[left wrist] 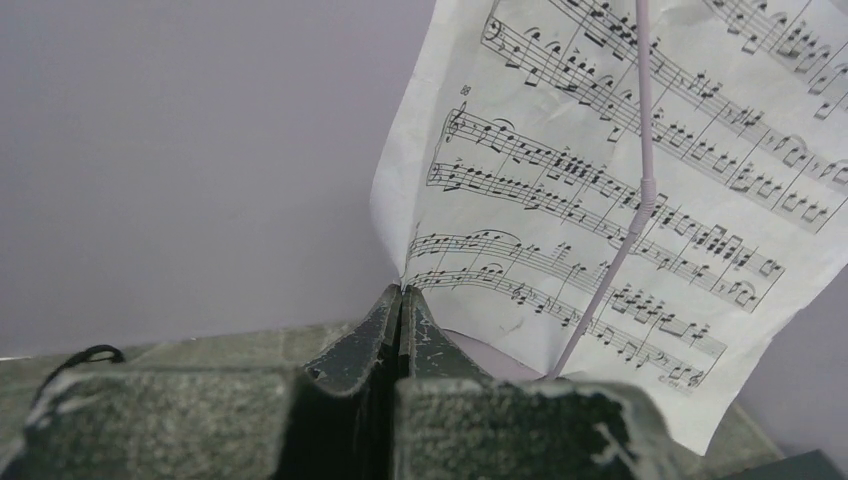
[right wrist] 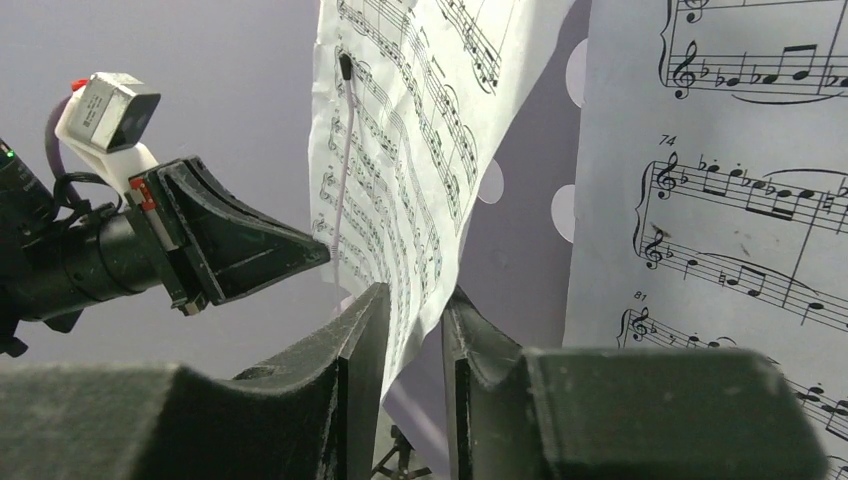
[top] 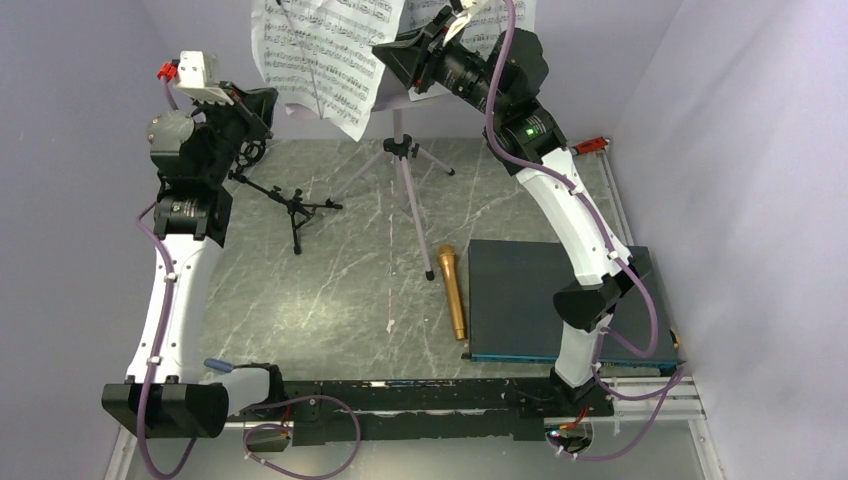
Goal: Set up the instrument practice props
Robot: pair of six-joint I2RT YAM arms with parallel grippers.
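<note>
A curled white sheet-music page [top: 320,60] hangs in front of the pale perforated music stand [right wrist: 530,190] on its silver tripod [top: 403,170]. My left gripper [left wrist: 402,292] is shut on that page's [left wrist: 620,190] left edge. My right gripper [right wrist: 417,290] is open, with the right edge of the page [right wrist: 420,150] hanging between its fingers. A second page [right wrist: 720,160] rests on the stand to the right. The small black tripod mic stand [top: 292,205] stands at the left. The gold microphone [top: 452,290] lies on the table.
A dark flat board [top: 530,300] lies at the right, under the right arm. A red-handled wrench [top: 592,146] sits at the far right edge. Lavender walls close in on the table at the back and both sides.
</note>
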